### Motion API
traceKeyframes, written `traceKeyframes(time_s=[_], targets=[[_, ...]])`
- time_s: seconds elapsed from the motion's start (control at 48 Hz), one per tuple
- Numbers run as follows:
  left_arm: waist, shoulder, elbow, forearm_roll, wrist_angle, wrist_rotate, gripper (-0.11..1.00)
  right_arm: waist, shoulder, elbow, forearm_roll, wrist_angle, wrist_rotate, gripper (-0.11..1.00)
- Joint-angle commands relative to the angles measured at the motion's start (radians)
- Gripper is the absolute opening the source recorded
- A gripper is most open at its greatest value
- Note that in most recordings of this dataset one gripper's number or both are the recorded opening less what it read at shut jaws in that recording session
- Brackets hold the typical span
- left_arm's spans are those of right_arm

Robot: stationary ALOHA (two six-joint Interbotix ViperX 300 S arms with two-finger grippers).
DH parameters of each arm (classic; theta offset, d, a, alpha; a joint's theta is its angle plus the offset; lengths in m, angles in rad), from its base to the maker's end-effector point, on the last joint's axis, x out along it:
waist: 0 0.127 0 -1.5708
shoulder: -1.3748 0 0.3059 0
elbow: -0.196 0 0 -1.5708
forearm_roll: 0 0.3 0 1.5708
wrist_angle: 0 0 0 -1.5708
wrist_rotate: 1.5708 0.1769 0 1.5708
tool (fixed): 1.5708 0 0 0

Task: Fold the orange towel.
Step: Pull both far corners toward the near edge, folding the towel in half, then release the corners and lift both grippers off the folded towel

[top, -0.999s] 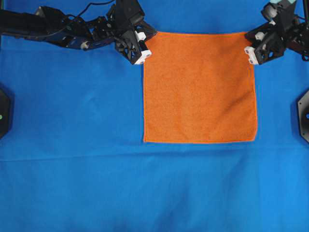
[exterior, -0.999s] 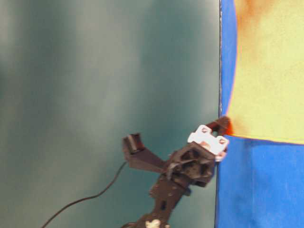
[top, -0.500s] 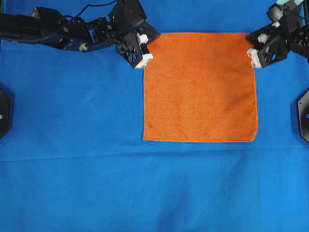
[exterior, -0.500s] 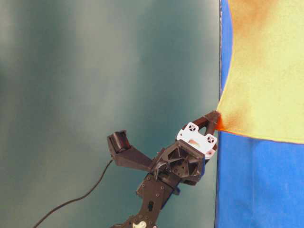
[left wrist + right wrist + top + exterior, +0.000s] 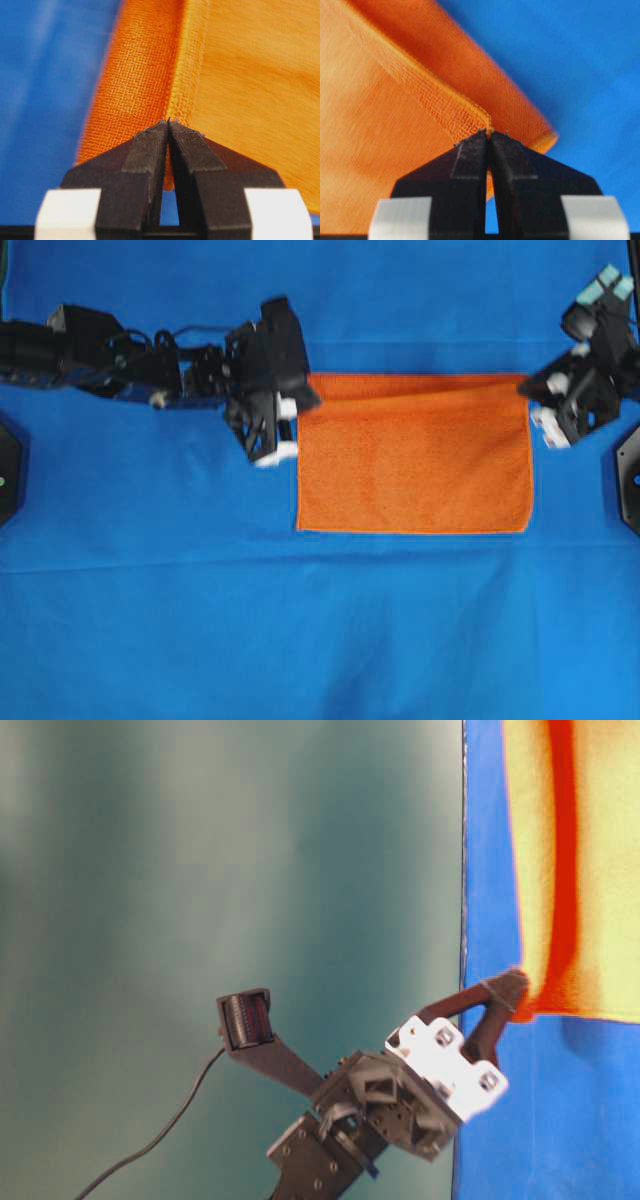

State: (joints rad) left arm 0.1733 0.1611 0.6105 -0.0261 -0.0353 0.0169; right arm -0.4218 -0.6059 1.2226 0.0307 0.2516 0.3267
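The left gripper [image 5: 283,432] is reaching in from the 9 o'clock side of the overhead view, and its long black arm is lying low across the blue cloth [image 5: 300,630]. The right gripper [image 5: 545,412] is coming in from the 3 o'clock side, with its arm bending up toward 1 o'clock. Both grippers are squeezing tight, and each one is pinching a corner of the orange towel [image 5: 415,465]. In the left wrist view the two black fingers [image 5: 145,155] are pressing together on the towel's [image 5: 240,90] hem. In the right wrist view the fingers [image 5: 470,160] are doing the same on the other corner of the towel [image 5: 380,130]. The towel is sitting a little above the middle of the overhead view. Its 12 o'clock edge is lifting up and curling over, so there is a darker rolled band along the top, while the 6 o'clock part is lying flat. It is fuzzy and bright orange with a thin stitched edge. The blue cloth is covering the whole table and showing soft creases near 6 o'clock. In the table-level view, the left gripper [image 5: 505,1000] is holding the towel [image 5: 600,870] corner beside a blurry green-grey wall [image 5: 200,870].
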Motion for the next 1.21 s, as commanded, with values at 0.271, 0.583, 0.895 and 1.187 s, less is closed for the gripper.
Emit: traceKeyframes(time_s=[0.271, 0.583, 0.895, 1.187], targets=[[-0.173, -0.035, 0.009, 0.0, 0.026, -0.074, 0.02, 0.272, -0.107, 0.009, 0.003, 0.118, 0.166, 0.01], [-0.256, -0.031, 0.011, 0.0, 0.026, -0.109, 0.02, 0.439, -0.057, 0.008, 0.003, 0.114, 0.295, 0.01], [-0.241, -0.028, 0.014, 0.0, -0.009, -0.094, 0.02, 0.471, 0.046, -0.006, -0.012, 0.084, 0.313, 0.01], [-0.235, -0.028, 0.028, 0.0, -0.015, -0.092, 0.06, 0.479, 0.081, -0.012, -0.014, 0.029, 0.313, 0.01]])
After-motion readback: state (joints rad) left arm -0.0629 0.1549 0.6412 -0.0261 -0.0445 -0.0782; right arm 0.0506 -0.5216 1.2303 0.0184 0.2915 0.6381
